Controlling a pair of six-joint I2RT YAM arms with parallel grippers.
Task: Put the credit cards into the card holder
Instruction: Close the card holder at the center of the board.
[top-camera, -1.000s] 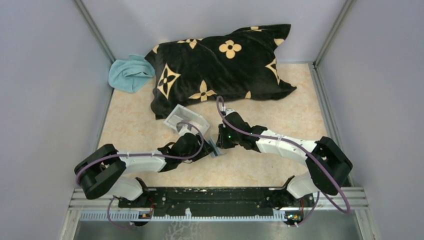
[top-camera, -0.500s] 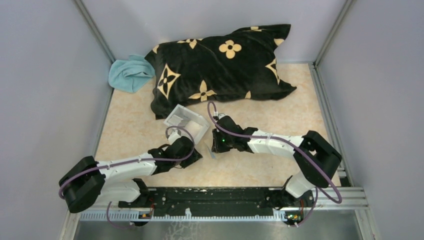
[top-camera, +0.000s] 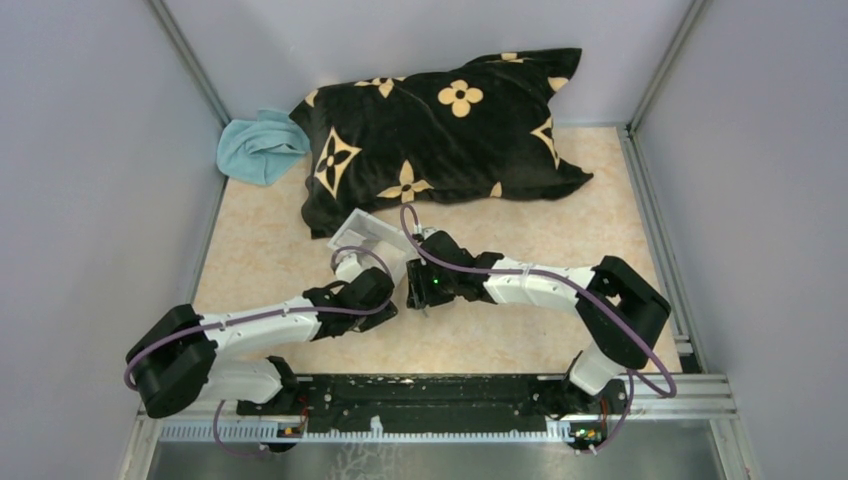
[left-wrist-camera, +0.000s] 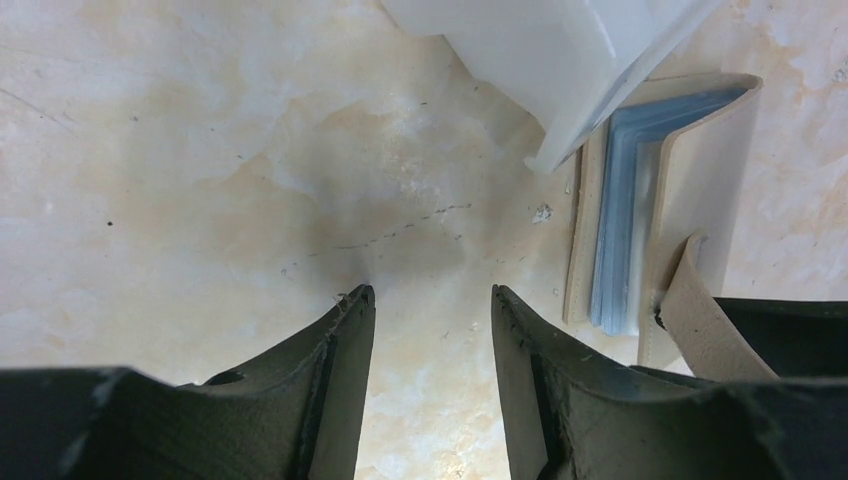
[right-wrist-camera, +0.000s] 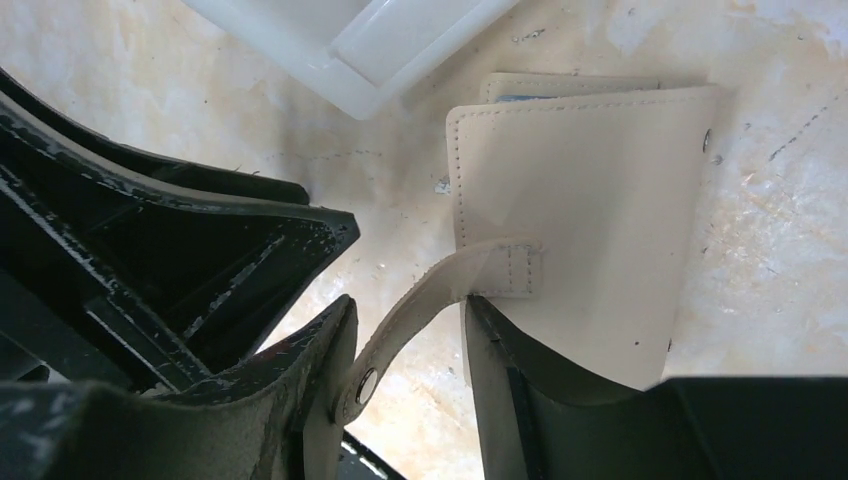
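Note:
The tan card holder (right-wrist-camera: 590, 210) lies shut on the table, just in front of a clear tray. Its tab with the snap stud (right-wrist-camera: 366, 385) curls up between the fingers of my right gripper (right-wrist-camera: 407, 302). That gripper stands open, and the tab leans on its left finger. Light blue layered edges (left-wrist-camera: 622, 230) show between the holder's covers (left-wrist-camera: 700, 170); I cannot tell cards from pockets. No loose credit cards are in view. My left gripper (left-wrist-camera: 430, 292) is open and empty over bare table, just left of the holder. In the top view both grippers (top-camera: 385, 300) (top-camera: 415, 290) hide the holder.
The clear shallow tray (top-camera: 362, 232) sits just beyond the grippers, its corner (left-wrist-camera: 560, 120) near the holder's far end. A black pillow with gold flowers (top-camera: 440, 135) and a light blue cloth (top-camera: 258, 145) lie at the back. Walls close in on both sides.
My right gripper has opened, let go of the card holder and shifted left toward the tray. The left arm drew back, then came forward beside it.

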